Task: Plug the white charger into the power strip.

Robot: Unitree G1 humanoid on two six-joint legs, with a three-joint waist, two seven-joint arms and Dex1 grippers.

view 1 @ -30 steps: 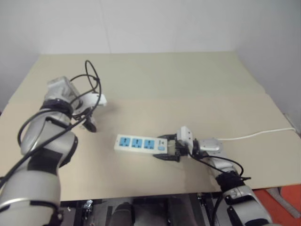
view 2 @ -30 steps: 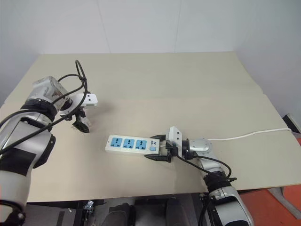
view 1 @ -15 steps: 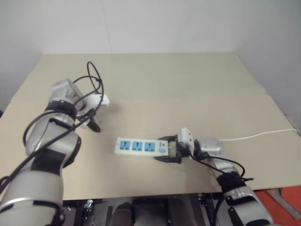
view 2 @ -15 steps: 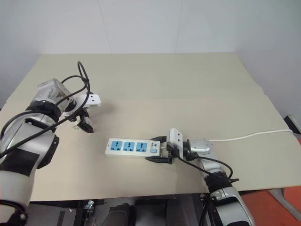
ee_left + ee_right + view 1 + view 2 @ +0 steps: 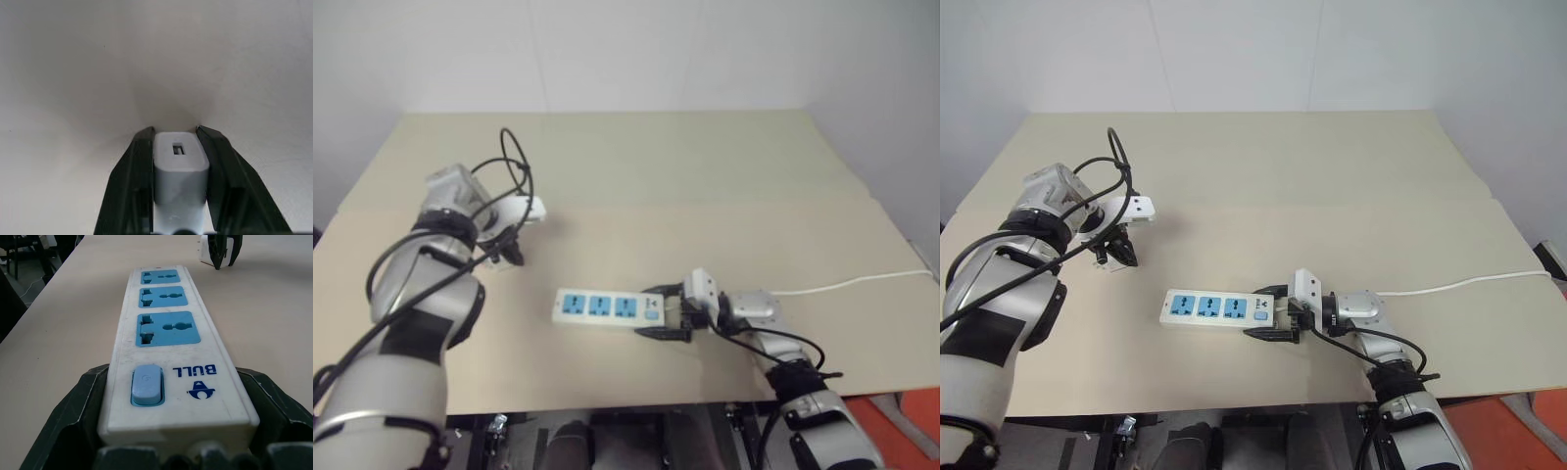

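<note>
Now the white charger [image 5: 180, 172] sits clamped between the two black fingers [image 5: 133, 186] of my left gripper [image 5: 1114, 254], its face with a small slot turned toward the wrist camera, low over the beige table [image 5: 1283, 176]. From the power strip [image 5: 1216, 308] it is up and to the left, well apart. The strip lies flat on the table, with three blue sockets [image 5: 168, 327] facing up and the blue switch [image 5: 146, 384] at its right end. At that end my right gripper [image 5: 1269, 313] has its fingers closed on both long sides of the strip. A thin white cord [image 5: 1469, 282] runs from behind this gripper to the table's right edge.
</note>
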